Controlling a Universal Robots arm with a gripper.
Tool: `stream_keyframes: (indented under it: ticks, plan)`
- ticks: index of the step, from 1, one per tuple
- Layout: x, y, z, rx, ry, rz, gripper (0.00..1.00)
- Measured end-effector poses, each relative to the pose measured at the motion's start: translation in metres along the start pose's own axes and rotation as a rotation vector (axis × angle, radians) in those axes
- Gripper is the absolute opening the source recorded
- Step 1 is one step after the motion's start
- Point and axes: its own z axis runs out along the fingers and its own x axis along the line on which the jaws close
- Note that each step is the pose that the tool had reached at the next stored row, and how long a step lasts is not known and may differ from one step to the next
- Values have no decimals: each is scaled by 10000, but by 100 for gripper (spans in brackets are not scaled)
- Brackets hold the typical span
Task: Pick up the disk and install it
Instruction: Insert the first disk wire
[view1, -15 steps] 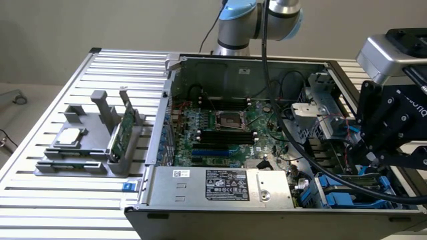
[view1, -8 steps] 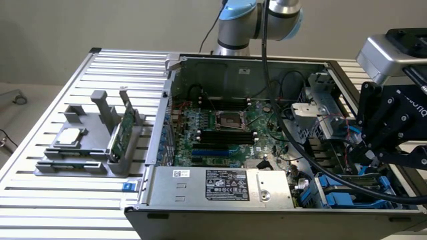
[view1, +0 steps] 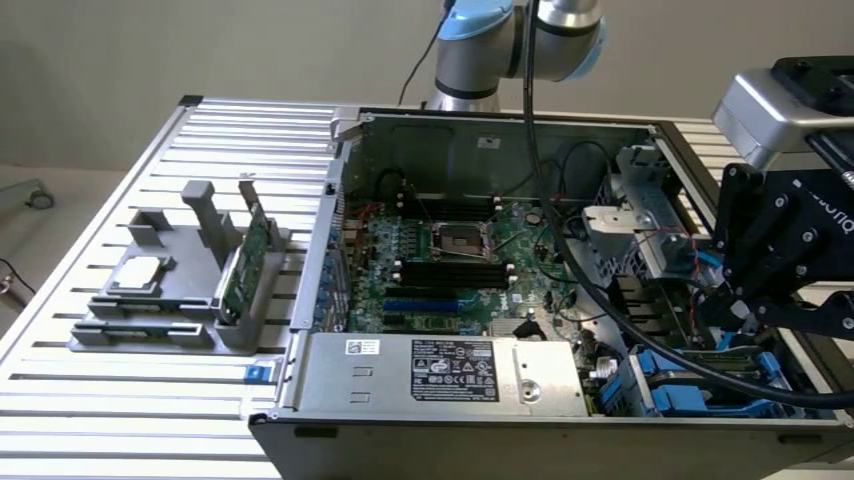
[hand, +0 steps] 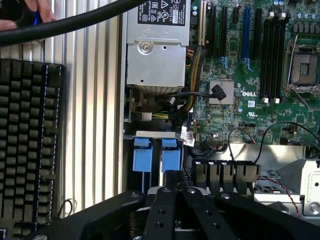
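The disk shows as a silver edge between blue carrier rails, standing in the drive bay at the corner of the open computer case. In the exterior view its blue rails sit low in the case at that view's right. My black gripper hangs right over the blue rails with its fingers drawn together and nothing visible between them. In the exterior view the gripper's body hovers above that same bay; its fingertips are hidden there.
The motherboard and power supply fill the case. A grey fixture at the exterior view's left holds a green circuit card and a silver chip. A keyboard and a person's hand lie beside the case. A black cable crosses overhead.
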Motion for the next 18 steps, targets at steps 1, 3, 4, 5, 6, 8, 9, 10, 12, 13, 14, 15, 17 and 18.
stream_keyframes:
  ticks: [1,3,4,5,6,8,9,10,12,13,14,15,17,18]
  plan:
    - [0,0,0,0,0,0,12]
    - [0,0,0,0,0,0,18]
    - [0,0,1,0,2,6,24]
    - [1,-6,5,1,-8,33,24]
    - [1,-8,13,4,-38,105,30]
    - [1,-9,26,13,-117,355,36]
    - [1,-9,34,18,-158,489,36]
    - [1,-10,41,23,-192,628,36]
    - [2,-10,54,34,-230,941,36]
    - [2,-11,60,41,-238,1117,36]
    - [2,-11,66,48,-244,1308,36]
    - [2,-11,70,55,-251,1488,36]
    - [2,-11,78,68,-265,1847,36]
    - [2,-11,82,75,-270,2026,36]
